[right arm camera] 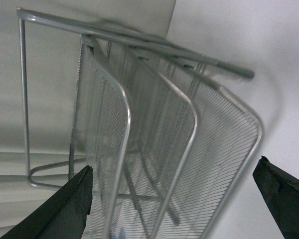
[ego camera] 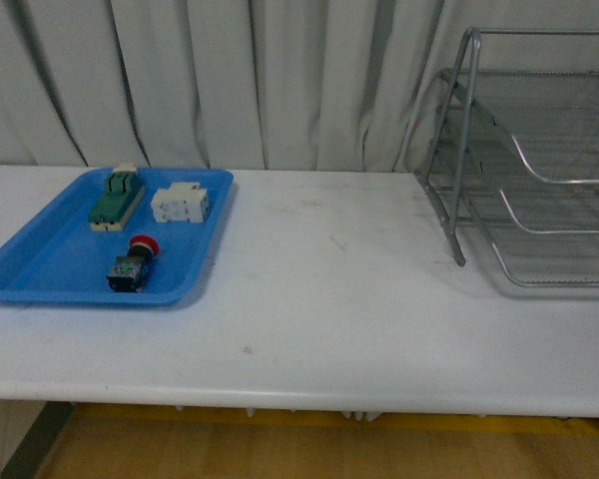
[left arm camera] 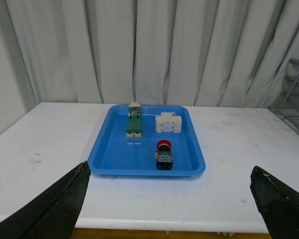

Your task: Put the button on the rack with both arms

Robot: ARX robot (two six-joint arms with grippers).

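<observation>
The button [ego camera: 133, 264] lies on its side near the front of the blue tray [ego camera: 40, 264], red cap pointing back; the left wrist view also shows the button [left arm camera: 163, 154]. At the table's right stands the silver wire rack [ego camera: 539, 160], three tiers, all bare. My left gripper [left arm camera: 172, 209] is open, well short of the tray, with the button straight ahead between its black fingertips [left arm camera: 65, 199]. My right gripper [right arm camera: 174, 204] is open and faces the rack [right arm camera: 154, 149] close up. Neither arm shows in the front view.
In the tray, behind the button, sit a green-and-cream switch block [ego camera: 117, 198] and a white breaker block [ego camera: 181, 205]. Grey curtains hang behind the white table [ego camera: 319, 299]. Bare tabletop stretches between the tray and the rack. The table's front edge runs close to the camera.
</observation>
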